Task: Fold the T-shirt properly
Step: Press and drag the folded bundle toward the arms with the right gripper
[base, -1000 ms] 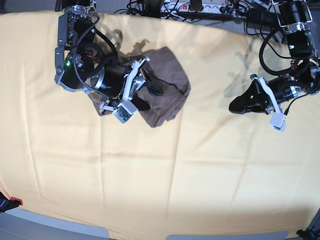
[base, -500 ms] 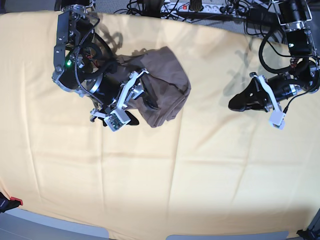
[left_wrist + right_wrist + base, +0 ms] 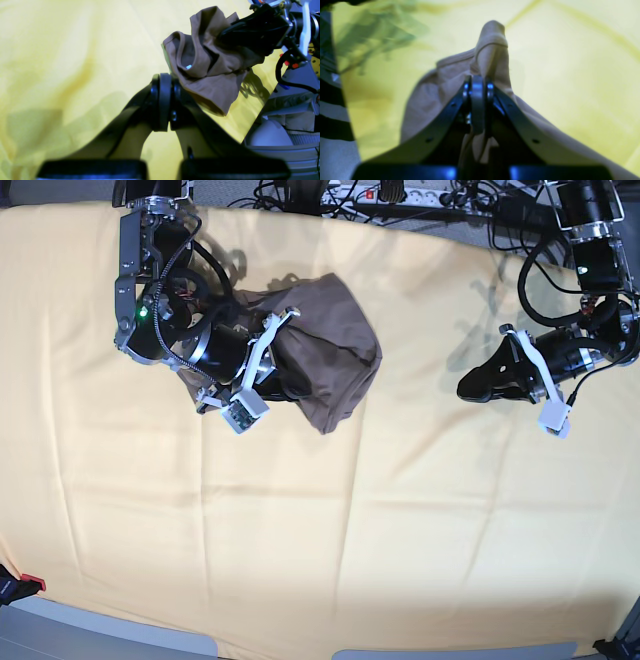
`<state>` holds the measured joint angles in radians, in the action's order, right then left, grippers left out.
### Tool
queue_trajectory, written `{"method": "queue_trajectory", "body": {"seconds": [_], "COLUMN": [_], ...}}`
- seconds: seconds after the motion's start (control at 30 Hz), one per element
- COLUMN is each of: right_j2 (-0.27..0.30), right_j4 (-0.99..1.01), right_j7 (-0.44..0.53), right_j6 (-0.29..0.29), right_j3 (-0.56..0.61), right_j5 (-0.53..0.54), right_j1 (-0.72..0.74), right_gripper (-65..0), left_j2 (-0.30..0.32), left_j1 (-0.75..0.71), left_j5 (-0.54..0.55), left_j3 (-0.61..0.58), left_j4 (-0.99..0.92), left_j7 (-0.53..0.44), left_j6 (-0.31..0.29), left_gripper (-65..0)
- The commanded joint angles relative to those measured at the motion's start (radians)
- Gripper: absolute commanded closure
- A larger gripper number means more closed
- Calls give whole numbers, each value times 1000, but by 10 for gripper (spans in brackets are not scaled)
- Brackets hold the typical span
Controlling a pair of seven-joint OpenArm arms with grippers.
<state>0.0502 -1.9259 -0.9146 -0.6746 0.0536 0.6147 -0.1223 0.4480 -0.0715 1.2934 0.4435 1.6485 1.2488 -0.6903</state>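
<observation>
The shirt (image 3: 335, 350) lay bunched in a brown lump on the yellow cloth (image 3: 330, 520), near the cloth's far edge and toward the side where the right arm stood. No box or bin held anything — the shirt sat right on the cloth.

The right gripper (image 3: 478, 87) was pressed together on a fold of the shirt (image 3: 492, 50), and that fold stuck up past the fingertips. Seen from above, this gripper (image 3: 285, 385) was at the shirt's edge, touching it.

The left gripper (image 3: 478, 388) was well apart from the shirt, out over bare cloth. Its fingers (image 3: 162, 100) were pressed together with nothing between them. From its own camera the shirt (image 3: 207, 75) hung crumpled beyond the tips.

Wide open cloth spread on the near side of the shirt — smooth but for light creases. Behind the shirt, past the cloth's far edge, lay a tangle of cables (image 3: 400, 198).
</observation>
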Motion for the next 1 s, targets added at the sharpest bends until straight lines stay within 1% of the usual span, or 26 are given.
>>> {"method": "queue_trajectory", "body": {"seconds": [0.0, 0.07, 0.13, 0.2, 0.33, 0.5, 0.63, 0.77, 0.9, 0.97], "right_j2": [0, 0, 0, 0, 0, -1, 0, 0, 0, 0], "right_j4": [-40, -86, -139, -190, -225, -225, -225, -225, -225, -225], "right_j7": [18, -21, -87, -135, -153, -153, -154, -158, -187, -206], "right_j6": [-8, -11, -23, -23, -23, -23, -23, -23, -23, -23], "right_j3": [1, 1, 1, 1, 1, 2, 42, 154, 277, 322], "right_j5": [51, 114, 202, 283, 385, 381, 367, 286, 167, 129], "right_j1": [14, 14, 10, -16, -100, -175, -197, -196, -196, -196], "right_gripper": [0, 0, 0, 0, 0, 0, 0, 0, 0, 0], "left_j2": [15, 15, 15, 15, 14, 15, 14, 14, 15, 15], "left_j1": [13, 13, 13, 13, 13, 13, 13, 13, 13, 13], "left_j5": [27, 26, 27, 27, 27, 27, 27, 49, 53, 50], "left_j3": [5, 5, 5, 5, 5, 5, 5, 5, 5, 5], "left_j4": [16, 16, 16, 16, 16, 16, 16, 16, 16, 16], "left_j7": [-22, -22, -22, -22, -22, -22, -22, -22, -22, -22], "left_j6": [-8, -8, -8, -8, -8, -8, -8, -8, -8, -8], "left_gripper": [0, 0, 0, 0, 0, 0, 0, 0, 0, 0]}}
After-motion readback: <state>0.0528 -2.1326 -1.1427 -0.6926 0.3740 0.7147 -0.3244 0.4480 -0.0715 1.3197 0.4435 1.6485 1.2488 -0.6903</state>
